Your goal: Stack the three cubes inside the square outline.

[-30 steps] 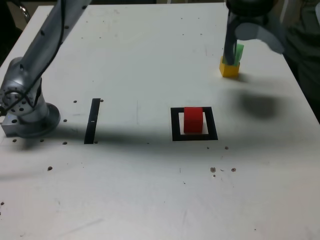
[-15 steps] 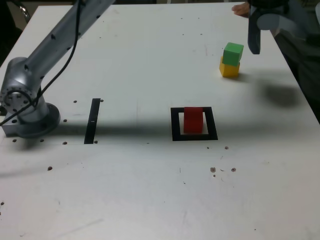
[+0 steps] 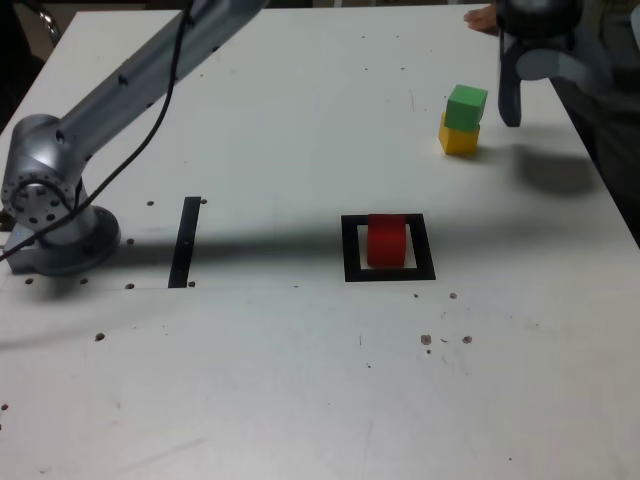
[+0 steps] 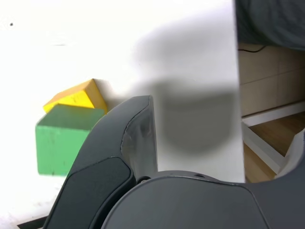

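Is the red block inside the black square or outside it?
Inside. The red block sits on the white middle of the black square, with black border showing around it.

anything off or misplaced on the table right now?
Yes. The green cube sits on the yellow cube near the table's far edge, well outside the square outline, slightly rotated against it. Only the red cube stands inside the outline.
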